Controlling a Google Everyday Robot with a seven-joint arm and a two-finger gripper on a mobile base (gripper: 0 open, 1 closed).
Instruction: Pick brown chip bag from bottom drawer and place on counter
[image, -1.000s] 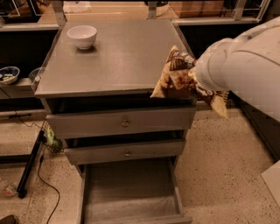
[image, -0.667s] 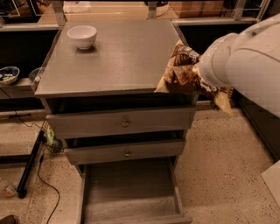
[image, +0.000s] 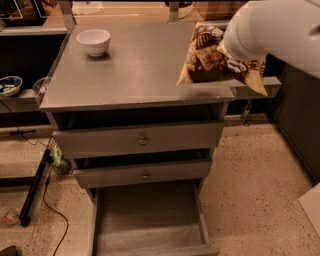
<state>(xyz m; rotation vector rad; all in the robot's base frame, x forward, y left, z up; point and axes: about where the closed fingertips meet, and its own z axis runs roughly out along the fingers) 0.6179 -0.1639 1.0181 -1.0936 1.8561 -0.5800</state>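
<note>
Tabletop (image: 135, 70), upper right of your frame: bag (image: 205, 60) over its edge, against claw (image: 227, 52); grip state, cannot tell.

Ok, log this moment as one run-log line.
phase: carry | brown chip bag: over counter right edge | end effector: at bag, hidden by arm | bottom drawer: open

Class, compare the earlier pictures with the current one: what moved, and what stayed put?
The brown chip bag, with the gripper at it behind the white arm, has moved back from the front edge of the counter, along its right side. The white bowl and the open bottom drawer stayed as they were.
</note>
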